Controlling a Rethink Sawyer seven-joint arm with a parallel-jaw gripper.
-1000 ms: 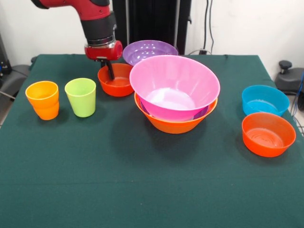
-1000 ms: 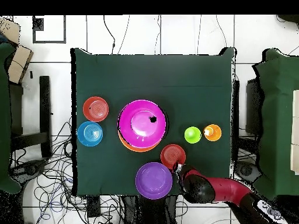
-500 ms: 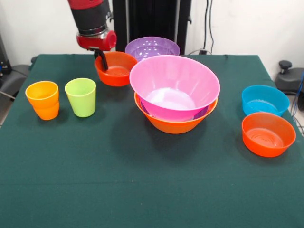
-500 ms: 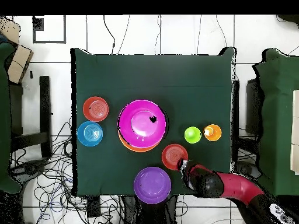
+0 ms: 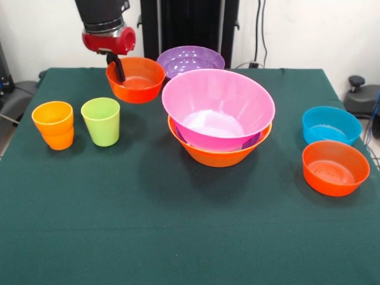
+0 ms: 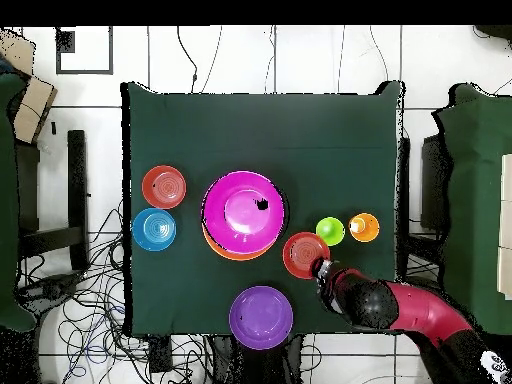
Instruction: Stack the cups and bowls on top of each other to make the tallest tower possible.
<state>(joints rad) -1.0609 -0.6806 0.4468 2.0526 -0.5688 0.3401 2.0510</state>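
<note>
Currently clamped: gripper [image 5: 117,69] pinching the rim of a small red-orange bowl [image 5: 136,79], one finger inside the wall, bowl lifted clear of the cloth and roughly level, likely so it can travel over and drop into the tower [image 5: 218,116]. Tower just off to the side of the held bowl: big pink bowl [image 5: 218,107] nested in the yellow-orange bowl [image 5: 217,152], purple rim peeking between. Loose purple bowl [image 5: 190,60] just behind the held one, waiting. Lime green cup [image 5: 101,122] and orange cup [image 5: 54,124] below and beside the pincer, upright, unstacked. Blue bowl [image 5: 331,125] and second red-orange bowl [image 5: 335,167] side by side, beyond the tower. Dark green tablecloth [image 5: 178,225], white wall, cables on tiled floor [image 6: 90,330] around the table.
</note>
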